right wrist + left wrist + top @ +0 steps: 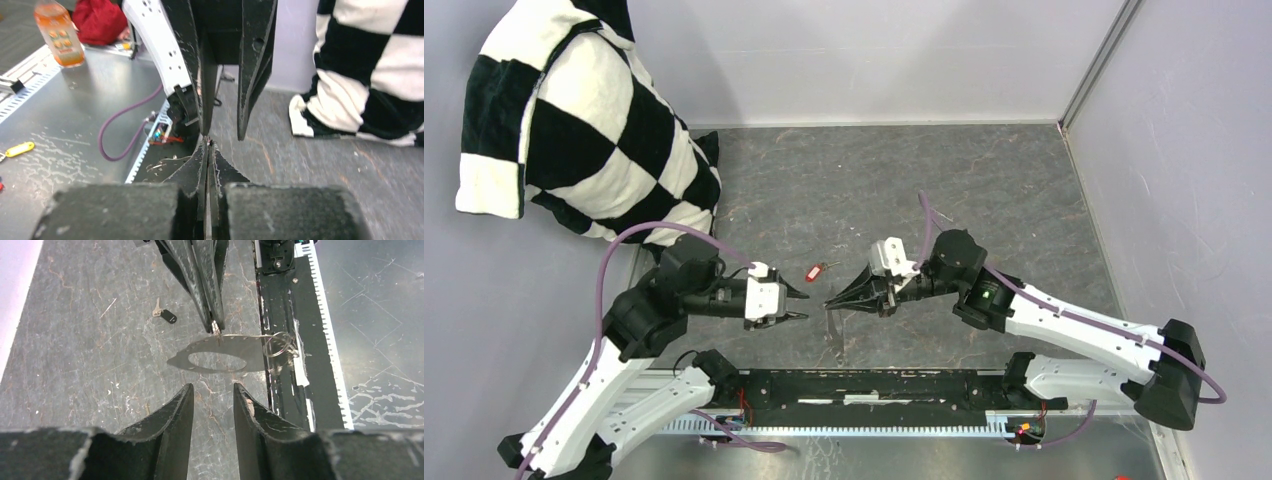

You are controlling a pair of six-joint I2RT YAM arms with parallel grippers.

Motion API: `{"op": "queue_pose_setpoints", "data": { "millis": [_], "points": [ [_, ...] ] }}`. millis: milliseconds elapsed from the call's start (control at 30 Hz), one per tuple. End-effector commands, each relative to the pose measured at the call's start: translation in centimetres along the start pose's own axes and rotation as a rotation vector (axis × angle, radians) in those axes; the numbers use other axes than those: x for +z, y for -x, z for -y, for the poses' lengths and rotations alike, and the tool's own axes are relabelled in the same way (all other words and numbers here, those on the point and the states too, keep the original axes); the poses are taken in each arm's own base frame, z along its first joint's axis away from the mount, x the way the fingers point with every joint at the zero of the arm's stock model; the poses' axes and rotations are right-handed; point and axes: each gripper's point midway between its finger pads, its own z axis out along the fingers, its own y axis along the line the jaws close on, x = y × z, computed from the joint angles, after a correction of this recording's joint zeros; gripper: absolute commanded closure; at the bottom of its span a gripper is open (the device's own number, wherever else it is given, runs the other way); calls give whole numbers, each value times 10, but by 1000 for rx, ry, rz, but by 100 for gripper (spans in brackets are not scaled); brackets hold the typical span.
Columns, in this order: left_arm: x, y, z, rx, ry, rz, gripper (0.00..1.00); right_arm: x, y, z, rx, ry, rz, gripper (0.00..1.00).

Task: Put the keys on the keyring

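Note:
My right gripper [831, 304] is shut on the keyring [245, 336], a flat grey piece with an oval hole and small wire rings at its far end. It stretches from the fingertips toward the near rail. In the top view the keyring [835, 335] hangs just below the tips. My left gripper [798, 305] is open and empty, facing the right gripper's tips a short gap away. A key with a red tag [817, 270] lies on the table just beyond both. The left wrist view shows one small key with a dark-looking head [168, 316]. I cannot tell whether it is the same key.
A black-and-white checkered cushion [584, 130] lies at the back left. The black base rail [874, 385] runs along the near edge. Walls enclose the back and right. Off the table, the right wrist view shows an orange bottle [52, 32] and a yellow tag [20, 148].

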Motion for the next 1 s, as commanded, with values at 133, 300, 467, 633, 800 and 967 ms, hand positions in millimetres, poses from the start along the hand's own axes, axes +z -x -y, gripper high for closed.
{"op": "queue_pose_setpoints", "data": {
  "millis": [133,300,467,633,800,967],
  "points": [
    [2,38,3,-40,16,230,61,-4,61,-20,-116,97,301,100],
    [1,52,8,-57,-16,293,64,-3,64,-22,-124,115,336,100],
    [-1,59,11,-42,-28,331,66,0,66,-24,-119,136,363,99],
    [-5,68,15,-19,-41,363,68,3,68,-23,-118,154,381,99],
    [-8,68,19,-4,-44,373,70,7,70,-18,-113,145,395,100],
    [-11,67,23,12,-34,380,73,6,73,-15,-106,121,421,100]
  ]
}}
